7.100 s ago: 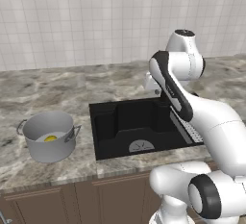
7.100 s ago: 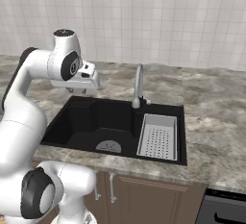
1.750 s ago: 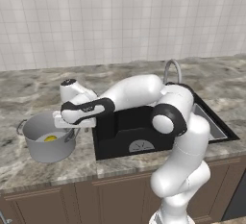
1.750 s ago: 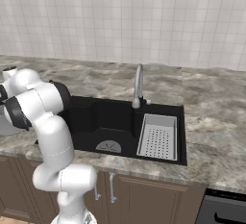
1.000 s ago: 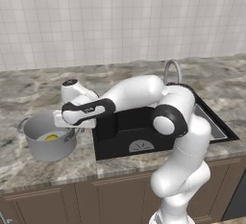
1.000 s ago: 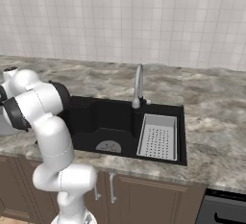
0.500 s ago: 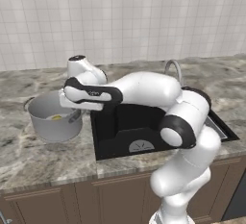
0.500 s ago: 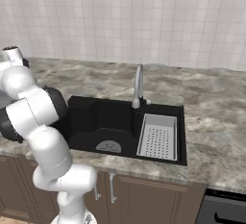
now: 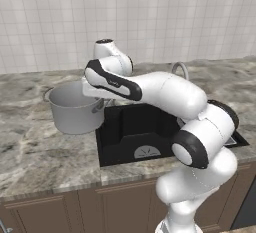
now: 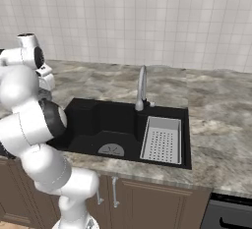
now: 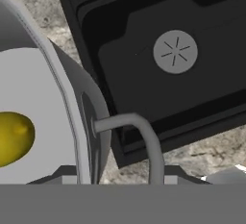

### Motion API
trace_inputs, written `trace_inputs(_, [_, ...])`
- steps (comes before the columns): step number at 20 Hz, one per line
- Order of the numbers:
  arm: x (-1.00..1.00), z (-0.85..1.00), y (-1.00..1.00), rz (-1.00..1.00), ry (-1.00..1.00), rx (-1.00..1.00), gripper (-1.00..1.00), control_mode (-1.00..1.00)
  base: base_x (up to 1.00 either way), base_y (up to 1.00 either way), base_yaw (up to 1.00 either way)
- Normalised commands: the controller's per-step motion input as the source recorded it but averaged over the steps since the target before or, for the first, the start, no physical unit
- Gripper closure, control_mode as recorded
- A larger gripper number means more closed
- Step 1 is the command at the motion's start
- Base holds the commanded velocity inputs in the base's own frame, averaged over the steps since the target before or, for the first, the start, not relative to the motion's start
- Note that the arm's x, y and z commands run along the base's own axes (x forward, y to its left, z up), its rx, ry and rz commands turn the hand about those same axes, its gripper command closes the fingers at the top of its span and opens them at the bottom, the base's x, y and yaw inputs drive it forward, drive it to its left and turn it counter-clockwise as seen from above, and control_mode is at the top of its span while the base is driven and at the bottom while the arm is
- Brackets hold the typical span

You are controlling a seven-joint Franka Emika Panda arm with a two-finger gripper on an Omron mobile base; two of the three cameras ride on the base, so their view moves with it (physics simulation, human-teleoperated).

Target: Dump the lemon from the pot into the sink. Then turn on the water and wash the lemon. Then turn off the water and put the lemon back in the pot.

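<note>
The grey metal pot [image 9: 74, 109] hangs above the counter just left of the sink [image 9: 131, 128], roughly upright. My gripper [image 9: 98, 94] is shut on its right rim, by the loop handle [image 11: 144, 139]. In the hand view the yellow lemon [image 11: 13, 138] lies on the pot's floor [image 11: 43, 98]. Beyond the rim is the black sink [image 11: 144, 31] with its round grey drain [image 11: 175, 51]. The silver gooseneck tap [image 10: 141, 88] stands behind the basin with no stream from it.
A grey perforated tray insert [image 10: 162, 139] fills the right part of the sink [image 10: 98, 120]. Marble counter [image 9: 45, 152] runs to the left and in front, with a tiled wall behind. My own arm arches over the basin's left half.
The pot has risen off the counter and shifted right toward the sink, carried by my gripper. The arm has swung up higher.
</note>
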Motion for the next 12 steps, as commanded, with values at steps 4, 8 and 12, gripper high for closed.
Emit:
trace_inputs(4, [0.00,0.17,-0.69,0.00,0.00,0.00,1.00,-1.00,0.00,0.00,0.00])
trace_inputs(8, [0.01,0.00,-0.64,0.00,0.00,0.00,1.00,-1.00,0.00,0.00,0.00])
trace_inputs(12, [0.00,0.00,-0.62,0.00,-0.01,0.00,1.00,-1.00,0.00,0.00,0.00])
